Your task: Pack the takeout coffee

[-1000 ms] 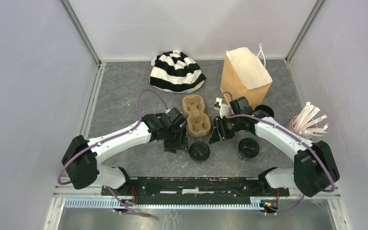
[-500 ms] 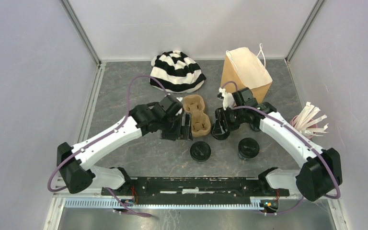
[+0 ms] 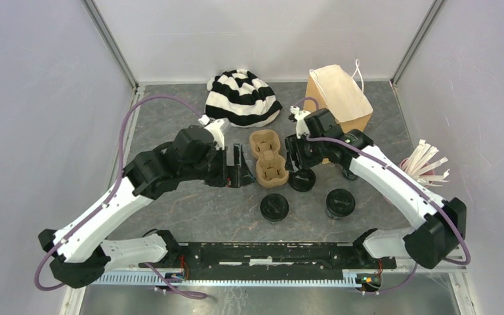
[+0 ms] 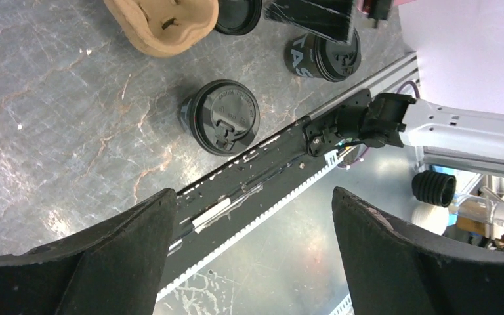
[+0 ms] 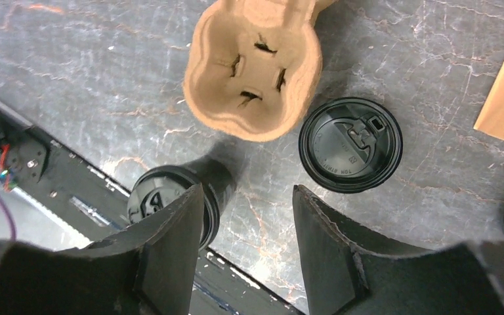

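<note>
Hovering just left of cardboard two-cup carrier (image 3: 268,157): left gripper (image 4: 252,200), fingers spread wide, empty. First coffee cup (image 3: 273,207) upright, lidded, near side of carrier. Black lid (image 3: 301,179) just beside carrier's near-right corner. Right gripper (image 5: 247,193) right of carrier, fingers parted, empty. Second coffee cup (image 3: 340,203) near-right of carrier, farther off. Brown paper bag (image 3: 338,98) far-right of carrier.

Coffee cup (image 4: 218,118) lid: black plastic, semi-gloss. Carrier (image 3: 269,159): rough matt moulded cardbd. Bag (image 3: 339,98) at 1 o'clock: matt brown paper. Table (image 3: 170,125): smooth, marbled grey, slight sheen.
</note>
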Robot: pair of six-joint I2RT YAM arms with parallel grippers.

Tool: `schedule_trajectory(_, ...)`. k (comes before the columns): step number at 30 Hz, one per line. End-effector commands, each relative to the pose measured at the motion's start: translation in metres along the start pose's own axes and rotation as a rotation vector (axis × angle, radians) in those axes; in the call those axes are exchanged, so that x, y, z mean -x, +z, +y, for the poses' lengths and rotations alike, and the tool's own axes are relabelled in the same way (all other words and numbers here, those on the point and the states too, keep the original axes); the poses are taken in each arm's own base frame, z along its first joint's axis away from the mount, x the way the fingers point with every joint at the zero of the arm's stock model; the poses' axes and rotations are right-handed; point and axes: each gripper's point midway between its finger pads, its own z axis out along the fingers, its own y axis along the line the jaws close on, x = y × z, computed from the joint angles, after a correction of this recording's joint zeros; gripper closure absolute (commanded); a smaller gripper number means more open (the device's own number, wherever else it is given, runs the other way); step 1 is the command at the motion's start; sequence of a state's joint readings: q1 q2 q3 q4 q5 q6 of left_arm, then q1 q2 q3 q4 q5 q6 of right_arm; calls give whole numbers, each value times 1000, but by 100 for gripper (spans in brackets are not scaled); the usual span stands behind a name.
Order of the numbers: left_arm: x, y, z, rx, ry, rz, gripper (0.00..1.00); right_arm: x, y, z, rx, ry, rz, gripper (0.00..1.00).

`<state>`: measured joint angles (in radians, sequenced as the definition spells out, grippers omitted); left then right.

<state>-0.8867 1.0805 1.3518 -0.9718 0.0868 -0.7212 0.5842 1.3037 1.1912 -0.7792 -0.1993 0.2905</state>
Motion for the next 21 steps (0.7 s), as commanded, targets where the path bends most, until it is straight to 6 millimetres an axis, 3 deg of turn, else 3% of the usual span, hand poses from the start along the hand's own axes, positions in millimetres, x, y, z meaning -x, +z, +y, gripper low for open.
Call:
schedule_trajectory(1,-3,-21,-1,-50,-72,-56,6,17,12,-14,-179,27,-37,42)
schedule_trajectory(4,-9,-24,8,-13,-79,-54,5,25,15,-12,-216,7,-71,42)
schedule_trajectory(7,-8,-21,13,12,-78,-56,6,48,4,-5,-213,-53,-136,39)
schedule_trajectory(9,-4,-16,13,24,-74,-64,5,77,-19,-4,-246,-103,-197,37)
schedule_trajectory(13,11,-4,7,37,-56,-78,5,153,-96,-3,-362,-198,-392,26)
schedule_trajectory(15,22,-1,2,47,-35,-94,5,177,-127,-23,-442,-168,-460,20)
schedule_trajectory(17,34,1,0,71,-10,-110,5,188,-144,-51,-533,-118,-495,14)
schedule_trajectory(19,42,4,-1,88,9,-118,5,191,-149,-79,-626,-94,-505,4)
schedule_trajectory(21,48,5,-4,88,21,-127,5,197,-141,-89,-643,-109,-492,2)
